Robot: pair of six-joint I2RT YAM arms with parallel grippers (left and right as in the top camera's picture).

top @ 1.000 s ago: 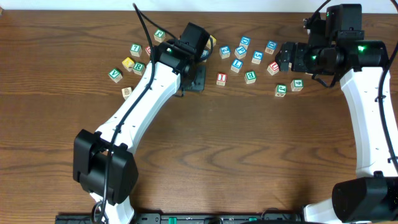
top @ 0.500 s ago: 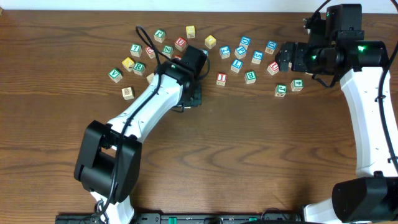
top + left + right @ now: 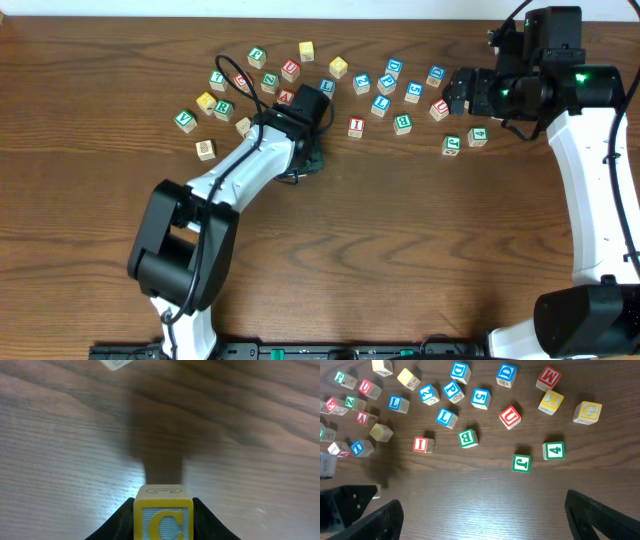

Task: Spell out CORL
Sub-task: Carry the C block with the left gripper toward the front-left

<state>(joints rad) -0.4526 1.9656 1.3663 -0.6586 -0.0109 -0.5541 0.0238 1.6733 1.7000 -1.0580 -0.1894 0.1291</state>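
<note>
Overhead, the left hand [image 3: 305, 158] is hovering just short of the scattered cubes [image 3: 380, 103] and hiding its load. The right hand [image 3: 452, 95], fingers spread apart, is hanging well off to its side.

In the left wrist view, the C cube [image 3: 162, 519] is sitting upright, clamped between the fingers, with bare desk [image 3: 75, 450] ahead.

The right wrist view is showing scattered cubes and the left gripper beyond that hand.

C cube [image 3: 163, 517]: bottom cut off (left wrist view) | top-edge block [image 3: 116, 363]: cropped, blurred, letter unreadable
</note>
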